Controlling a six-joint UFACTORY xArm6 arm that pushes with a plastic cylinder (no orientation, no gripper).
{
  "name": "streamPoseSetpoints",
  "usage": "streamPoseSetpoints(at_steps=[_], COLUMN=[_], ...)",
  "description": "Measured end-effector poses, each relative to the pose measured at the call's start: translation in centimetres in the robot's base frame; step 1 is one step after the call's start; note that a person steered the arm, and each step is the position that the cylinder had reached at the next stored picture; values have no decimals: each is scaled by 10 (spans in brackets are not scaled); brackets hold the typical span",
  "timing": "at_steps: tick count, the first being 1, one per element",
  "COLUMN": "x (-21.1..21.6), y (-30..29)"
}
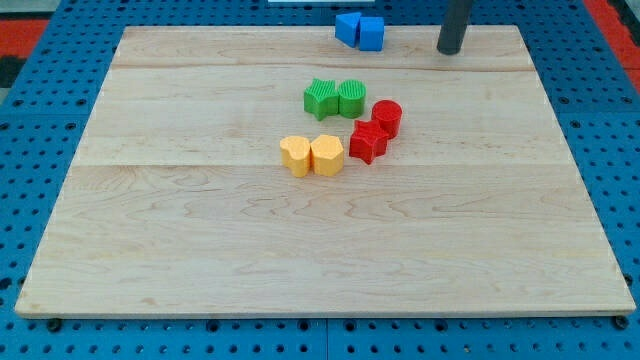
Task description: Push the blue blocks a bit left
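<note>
Nearest the view's bottom, the pale wooden surface (200, 270) lies bare, its planks showing fine grain and faint seams, smooth enough that small pieces should slide rather than catch. Farther in, well below and to the view's left of my tip (450, 50), sit two yellow blocks (311, 155) touching side by side, chunky and faceted; their exact outlines are hard to make out. Just beyond them, a red star-like block (368, 141) and a red cylinder (387, 117) stand close together, and to their left a green star-shaped block (321, 98) touches a green rounded block (351, 98); both greens show ribbed tops. All look like hard moulded plastic, matte and rigid. Farthest off, at the surface's top edge, the two blue blocks (360, 31) sit pressed together, level with the tip and near it on its left, with a clear gap between. They appear light and stiff, so I judge a gentle sideways shove will move them; being a loose pair, they may split or turn if struck off-centre. There is no pincer here to spread or press together, only a straight dark rod, so nothing gets held: the contact belongs on the right face of the right-hand blue block, low and central, pushing toward the view's left along the edge.
</note>
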State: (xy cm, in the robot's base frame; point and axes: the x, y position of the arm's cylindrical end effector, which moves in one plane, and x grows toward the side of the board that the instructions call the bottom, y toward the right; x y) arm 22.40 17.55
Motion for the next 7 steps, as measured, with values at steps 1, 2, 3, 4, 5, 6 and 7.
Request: streamPoseSetpoints(at_steps=[1, 2, 3, 4, 5, 6, 7], x=[-31, -33, -33, -31, -31, -28, -16], y=[-2, -9, -37, -96, -159, -179, -179])
